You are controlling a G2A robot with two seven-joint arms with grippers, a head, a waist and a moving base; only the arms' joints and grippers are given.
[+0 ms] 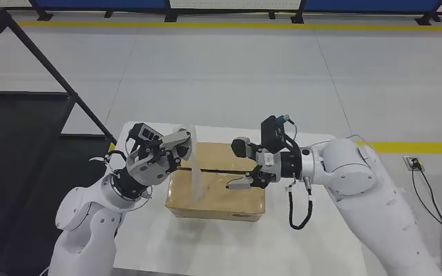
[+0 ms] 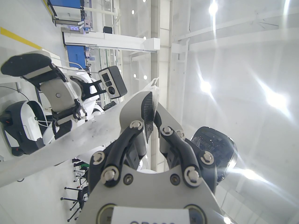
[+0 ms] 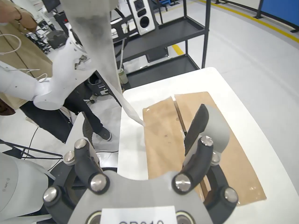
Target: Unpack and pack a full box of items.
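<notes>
A closed brown cardboard box [image 1: 221,196] lies on the white table [image 1: 304,241], its top flaps meeting at a dark middle seam. A long whitish tape strip [image 1: 195,165] hangs from my left gripper over the box's left part. My left gripper [image 1: 183,146] is raised beside the box's left end and shut on the strip's upper end. In the left wrist view the left gripper [image 2: 151,103] pinches the tape strip [image 2: 70,136]. My right gripper [image 1: 242,165] hovers open over the seam with nothing in it. In the right wrist view the right gripper [image 3: 143,122] hangs above the box [image 3: 163,136], with the tape strip [image 3: 98,24] beyond.
A black shelving rack [image 1: 34,172] stands close to the table's left side, also the rack [image 3: 163,36] in the right wrist view. The table's near part and right part are bare. A black cable [image 1: 300,210] hangs under the right arm.
</notes>
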